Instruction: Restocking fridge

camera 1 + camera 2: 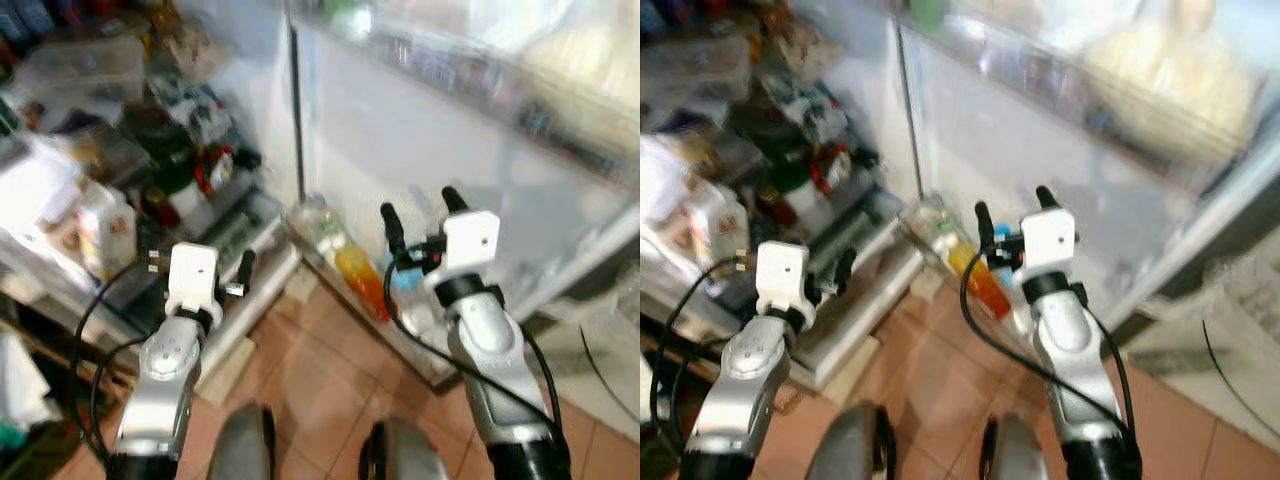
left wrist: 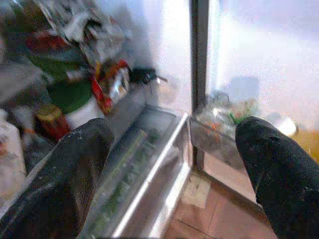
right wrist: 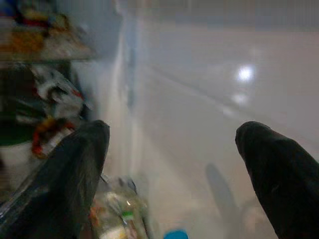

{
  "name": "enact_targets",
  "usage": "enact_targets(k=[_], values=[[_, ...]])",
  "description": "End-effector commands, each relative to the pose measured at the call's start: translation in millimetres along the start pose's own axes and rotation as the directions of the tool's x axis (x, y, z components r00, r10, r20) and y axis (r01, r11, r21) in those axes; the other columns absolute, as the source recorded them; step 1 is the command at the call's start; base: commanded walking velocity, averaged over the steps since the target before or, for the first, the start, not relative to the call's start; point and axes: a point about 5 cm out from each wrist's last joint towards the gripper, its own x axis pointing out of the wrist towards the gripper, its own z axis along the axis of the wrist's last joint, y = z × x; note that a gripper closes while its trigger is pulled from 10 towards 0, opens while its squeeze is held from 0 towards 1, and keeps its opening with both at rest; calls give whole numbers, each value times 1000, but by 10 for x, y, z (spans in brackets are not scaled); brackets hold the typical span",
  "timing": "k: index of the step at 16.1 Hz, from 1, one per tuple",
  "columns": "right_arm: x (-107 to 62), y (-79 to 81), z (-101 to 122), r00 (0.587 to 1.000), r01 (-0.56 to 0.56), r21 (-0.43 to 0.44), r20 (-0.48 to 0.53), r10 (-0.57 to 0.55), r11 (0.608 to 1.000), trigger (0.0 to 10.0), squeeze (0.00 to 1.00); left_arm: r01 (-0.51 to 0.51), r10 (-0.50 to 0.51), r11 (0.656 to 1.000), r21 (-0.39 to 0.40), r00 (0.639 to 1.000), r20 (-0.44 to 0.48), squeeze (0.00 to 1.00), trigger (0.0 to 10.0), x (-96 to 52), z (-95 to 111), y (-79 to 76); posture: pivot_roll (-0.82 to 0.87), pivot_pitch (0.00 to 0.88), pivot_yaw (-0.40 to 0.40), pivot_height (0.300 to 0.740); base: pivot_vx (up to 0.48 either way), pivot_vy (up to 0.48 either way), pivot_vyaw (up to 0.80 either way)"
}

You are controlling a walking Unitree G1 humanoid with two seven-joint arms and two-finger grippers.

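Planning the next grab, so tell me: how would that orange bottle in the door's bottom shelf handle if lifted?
The orange bottle looks full, so probably heavy for its size. It leans among other bottles, so neighbours may shift. Its smooth sides could slip.

Bright, glary, motion-blurred frames; soft focus throughout.

No lettering, label, brand or number can be read; every view is blurred.
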Motion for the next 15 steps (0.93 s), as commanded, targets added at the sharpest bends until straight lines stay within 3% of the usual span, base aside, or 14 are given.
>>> enact_targets(k=[1,9,15], values=[[-40,-3,-10,1000,-21,24,-18,21,1000,10000,0,-8,8,1000,1,1000,-8,0,10000,3,-29,1,46,38,24,740,0,0,0],[-418,-156,-164,986,-91,46,-133,97,995,10000,0,7,-7,1000,-2,1000,-5,0,10000,15,-41,-49,26,42,32,740,0,0,0],[-417,-130,-171,986,-87,47,-137,93,995,10000,0,22,-22,1000,1,1000,-14,0,10000,23,-57,-83,21,44,36,740,-233,0,0]])
